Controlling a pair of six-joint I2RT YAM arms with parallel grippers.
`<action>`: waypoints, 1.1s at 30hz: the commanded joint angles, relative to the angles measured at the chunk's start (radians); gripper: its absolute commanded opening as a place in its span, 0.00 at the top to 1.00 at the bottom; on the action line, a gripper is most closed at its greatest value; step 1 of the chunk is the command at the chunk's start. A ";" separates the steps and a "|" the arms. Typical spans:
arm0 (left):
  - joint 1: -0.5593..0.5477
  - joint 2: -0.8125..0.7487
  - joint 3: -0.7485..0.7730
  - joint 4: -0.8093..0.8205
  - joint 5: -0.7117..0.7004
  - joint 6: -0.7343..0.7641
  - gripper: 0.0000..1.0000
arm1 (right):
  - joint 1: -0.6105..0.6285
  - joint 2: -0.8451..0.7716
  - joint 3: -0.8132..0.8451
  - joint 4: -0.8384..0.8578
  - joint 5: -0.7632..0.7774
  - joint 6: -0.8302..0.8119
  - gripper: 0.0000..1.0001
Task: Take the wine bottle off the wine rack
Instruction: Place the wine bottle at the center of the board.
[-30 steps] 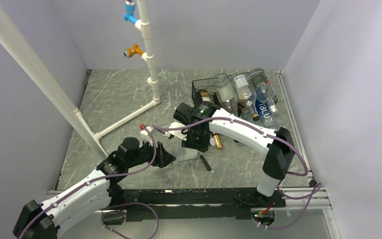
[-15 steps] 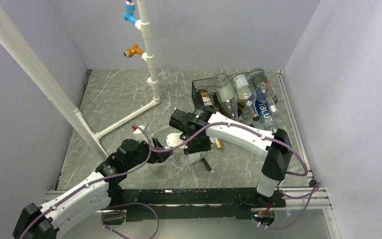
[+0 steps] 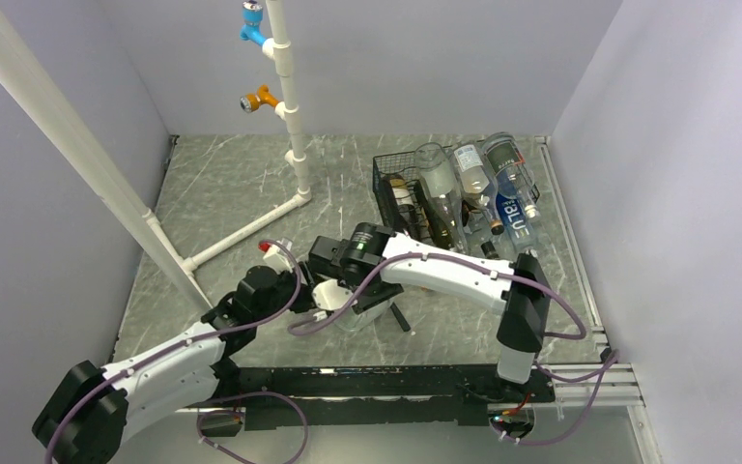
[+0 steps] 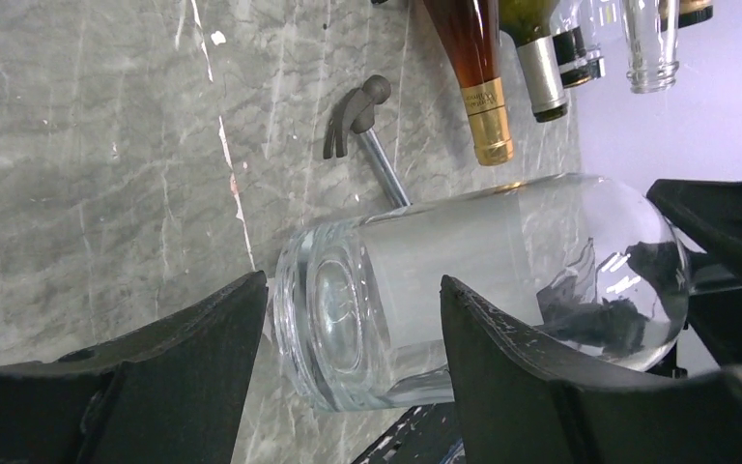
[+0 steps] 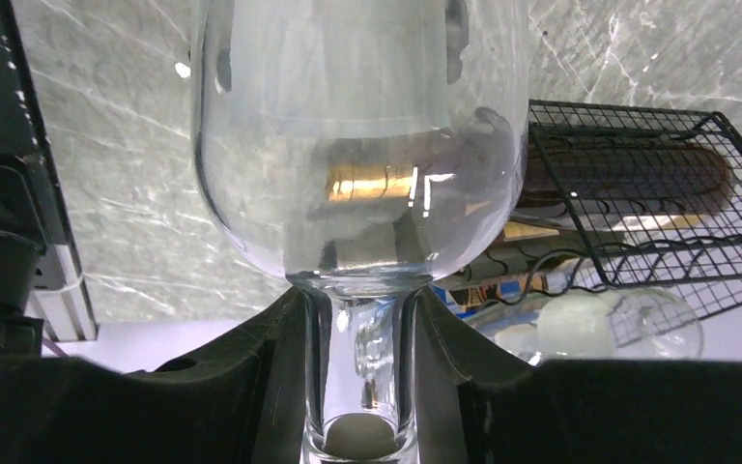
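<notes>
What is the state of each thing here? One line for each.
clear bottle: roughly upright, held by the neck.
right hand: shut on the clear bottle.
left hand: open, near the bottle's base.
wine rack: holds several other bottles.
hammer: lying on the table.

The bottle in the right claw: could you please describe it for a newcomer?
From the black wine rack at far right, look nearer and left. The bottle is clear glass, the only one away from the rack, neck in the right claw.
</notes>
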State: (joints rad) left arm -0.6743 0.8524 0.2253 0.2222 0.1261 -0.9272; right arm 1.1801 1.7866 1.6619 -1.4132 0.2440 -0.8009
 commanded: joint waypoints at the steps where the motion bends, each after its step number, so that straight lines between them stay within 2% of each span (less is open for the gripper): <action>1: -0.007 0.028 -0.020 0.057 0.039 -0.072 0.29 | 0.040 0.045 0.067 0.005 0.098 -0.012 1.00; 13: -0.006 -0.022 0.034 -0.156 -0.096 -0.079 0.28 | 0.132 0.148 0.139 -0.047 0.171 0.002 1.00; 17: -0.006 -0.037 0.035 -0.178 -0.103 -0.079 0.28 | 0.156 0.189 0.172 -0.054 0.201 0.000 0.96; 33: -0.007 -0.046 0.027 -0.171 -0.091 -0.073 0.28 | 0.205 0.226 0.194 -0.010 0.225 -0.009 0.52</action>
State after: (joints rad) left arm -0.6746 0.8135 0.2211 0.0322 0.0242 -1.0080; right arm 1.3781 1.9797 1.8446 -1.5562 0.4931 -0.8120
